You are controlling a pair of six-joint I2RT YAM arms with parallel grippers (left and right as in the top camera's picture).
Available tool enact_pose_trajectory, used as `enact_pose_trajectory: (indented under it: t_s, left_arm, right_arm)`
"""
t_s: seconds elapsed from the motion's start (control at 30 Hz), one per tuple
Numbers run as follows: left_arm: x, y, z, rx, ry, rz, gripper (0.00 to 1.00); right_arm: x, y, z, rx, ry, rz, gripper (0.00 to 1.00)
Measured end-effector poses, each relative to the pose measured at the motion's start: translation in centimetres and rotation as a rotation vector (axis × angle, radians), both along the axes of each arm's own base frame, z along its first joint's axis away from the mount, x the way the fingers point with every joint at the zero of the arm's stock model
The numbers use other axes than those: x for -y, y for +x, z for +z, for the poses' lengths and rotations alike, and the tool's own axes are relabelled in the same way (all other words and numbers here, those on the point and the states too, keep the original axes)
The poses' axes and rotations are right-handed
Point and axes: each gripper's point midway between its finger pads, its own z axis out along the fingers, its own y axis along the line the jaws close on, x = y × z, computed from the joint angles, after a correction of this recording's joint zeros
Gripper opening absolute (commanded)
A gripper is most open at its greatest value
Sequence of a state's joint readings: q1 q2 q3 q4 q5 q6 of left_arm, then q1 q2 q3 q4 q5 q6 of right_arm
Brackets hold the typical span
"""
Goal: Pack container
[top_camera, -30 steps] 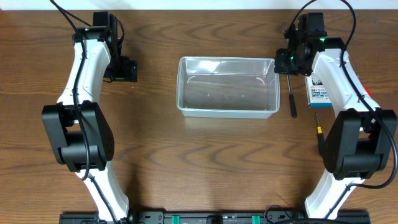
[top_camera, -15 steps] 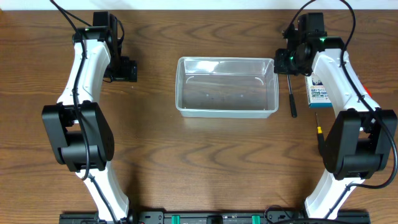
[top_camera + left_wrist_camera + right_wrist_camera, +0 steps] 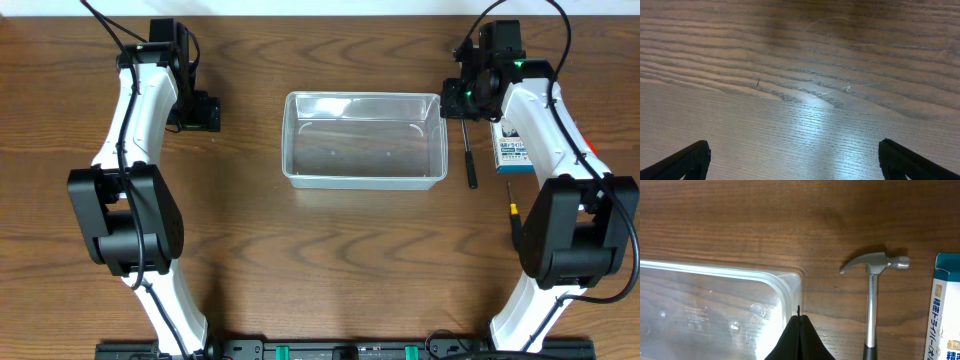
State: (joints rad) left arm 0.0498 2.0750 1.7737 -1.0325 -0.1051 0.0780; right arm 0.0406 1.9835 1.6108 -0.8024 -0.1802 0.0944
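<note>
The clear container (image 3: 365,150) is sitting empty in the middle of the table (image 3: 320,260), so nothing is packed yet: the hammer (image 3: 469,155) and the blue-and-white box (image 3: 511,148) are lying outside on its right, while the right gripper (image 3: 458,100) is hovering closed over its corner and the left gripper (image 3: 200,112) is hanging wide open, the 2 holding nothing.

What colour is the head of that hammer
The hammer head is shiny silver metal, seen best in the right wrist view.

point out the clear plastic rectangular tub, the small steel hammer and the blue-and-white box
clear plastic rectangular tub (image 3: 365,150), overhead view, bare floor
small steel hammer (image 3: 870,305), right wrist view, metal shaft
blue-and-white box (image 3: 512,150), overhead view, top face
</note>
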Motion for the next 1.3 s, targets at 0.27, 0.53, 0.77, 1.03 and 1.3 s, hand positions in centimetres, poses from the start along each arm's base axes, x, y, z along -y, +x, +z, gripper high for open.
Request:
enact_pose_trajectory:
  t_s: [0.27,0.53,0.77,1.03,1.3]
  left_arm:
    - [0.0,0.0,0.0,0.0,0.0,0.0,0.98]
    - [0.0,0.6,0.1,0.026,0.001,0.0,0.98]
    - [-0.2,2.3,0.5,0.094,0.012,0.001,0.98]
    - [-1.3,3.6,0.9,0.157,0.02,0.022,0.98]
    - [-4.9,3.0,1.0,0.155,0.046,0.096,0.98]
  right_arm:
    - [1.8,0.1,1.2,-0.011,0.004,-0.04,0.01]
    - [4.9,0.8,8.1,0.028,-0.049,-0.111,0.01]
    - [6.0,-2.1,14.3,-0.004,-0.106,-0.16,0.01]
    - [7.9,-7.5,17.2,-0.125,-0.174,-0.251,0.01]
    - [9.1,-9.6,21.0,-0.031,-0.168,-0.312,0.33]
